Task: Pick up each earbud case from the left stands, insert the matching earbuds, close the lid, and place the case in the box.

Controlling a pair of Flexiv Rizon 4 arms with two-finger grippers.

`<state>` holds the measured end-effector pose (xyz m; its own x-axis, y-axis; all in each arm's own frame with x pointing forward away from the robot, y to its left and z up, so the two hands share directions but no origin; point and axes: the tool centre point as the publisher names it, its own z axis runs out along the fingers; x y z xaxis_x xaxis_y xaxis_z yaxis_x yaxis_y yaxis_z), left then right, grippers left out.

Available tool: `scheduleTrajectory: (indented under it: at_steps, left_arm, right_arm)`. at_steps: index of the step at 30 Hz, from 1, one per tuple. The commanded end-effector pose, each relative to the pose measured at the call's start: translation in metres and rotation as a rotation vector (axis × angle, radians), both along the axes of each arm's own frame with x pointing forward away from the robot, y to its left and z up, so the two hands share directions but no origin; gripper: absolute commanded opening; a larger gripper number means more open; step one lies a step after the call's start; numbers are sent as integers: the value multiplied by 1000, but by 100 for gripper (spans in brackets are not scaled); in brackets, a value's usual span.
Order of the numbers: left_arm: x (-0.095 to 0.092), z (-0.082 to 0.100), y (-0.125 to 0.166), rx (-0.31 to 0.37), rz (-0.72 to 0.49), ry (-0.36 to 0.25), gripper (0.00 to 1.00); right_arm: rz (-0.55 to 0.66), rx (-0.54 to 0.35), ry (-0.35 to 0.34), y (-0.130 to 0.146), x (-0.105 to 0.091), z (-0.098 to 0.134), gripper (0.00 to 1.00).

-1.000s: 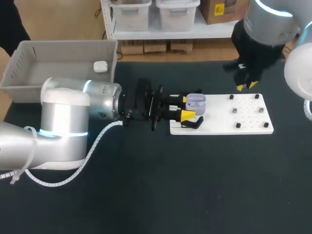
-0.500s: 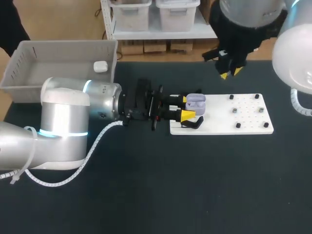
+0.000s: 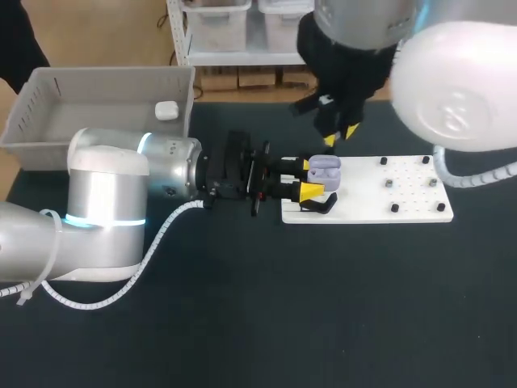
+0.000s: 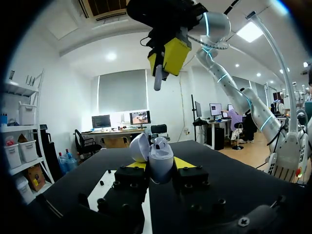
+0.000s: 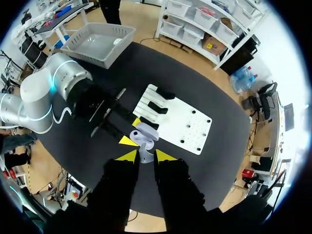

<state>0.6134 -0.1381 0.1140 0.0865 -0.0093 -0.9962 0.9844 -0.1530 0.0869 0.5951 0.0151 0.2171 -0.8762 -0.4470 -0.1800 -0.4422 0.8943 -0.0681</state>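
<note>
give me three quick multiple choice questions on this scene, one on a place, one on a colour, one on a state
1. The white case lies:
A. in the grey box
B. on the dark tabletop
C. stacked on another case

2. The held case in the left gripper is:
A. green
B. lavender
C. orange

3. The held case's lid is:
A. shut
B. missing
C. open

Answers:
1 A, the head view shows it inside the box's far corner.
2 B, both wrist views and the head view show a pale purple shell.
3 C, the left wrist view shows the lid tipped back from the body.
</note>
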Motion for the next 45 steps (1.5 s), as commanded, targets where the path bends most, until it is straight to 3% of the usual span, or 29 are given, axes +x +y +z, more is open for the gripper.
scheduleTrajectory:
  at_steps: [1,15,45]
  left_arm:
    - [0,0,0,-1,2,-1,0]
    - [0,0,0,-1,2,-1,0]
    - [0,0,0,-1,2,-1,0]
  right_arm:
    - [2,-13,35,13,2,-9,0]
    - [-45,2,50,14,-16,-27,0]
    - [-3,-14,78,18,-3,-53,0]
